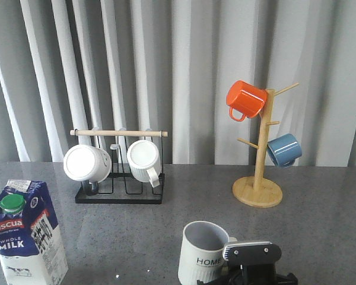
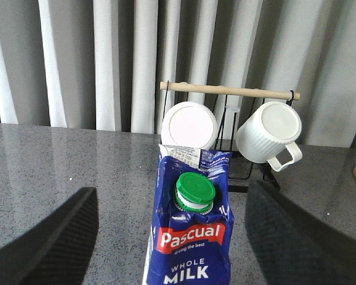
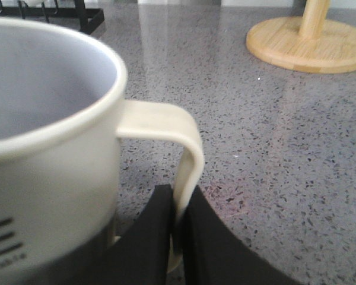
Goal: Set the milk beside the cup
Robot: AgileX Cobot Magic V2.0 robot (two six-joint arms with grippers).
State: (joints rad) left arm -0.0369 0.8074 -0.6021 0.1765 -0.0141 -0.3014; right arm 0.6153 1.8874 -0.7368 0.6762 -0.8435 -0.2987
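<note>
Closest to the lens in the right wrist view is the cream HOME mug (image 3: 47, 148), its handle (image 3: 181, 172) pinched between the right arm's dark fingers (image 3: 179, 237), which are closed on it; in the front view that mug stands at the near edge of the grey bench (image 1: 225, 202), right of centre. Well apart from it, at the near left corner, the Pascual whole-milk carton (image 1: 26, 234) stands upright, long axis vertical, green cap (image 2: 195, 190) facing the left wrist camera. Either side of the carton, the left arm's fingers (image 2: 53, 243) are spread wide and appear clear of its walls. My reading is that the left arm is plainly the nearer one, already lined up on the carton, and that the coming move turns on carrying the milk rightward across the bench to stand beside the mug.
</note>
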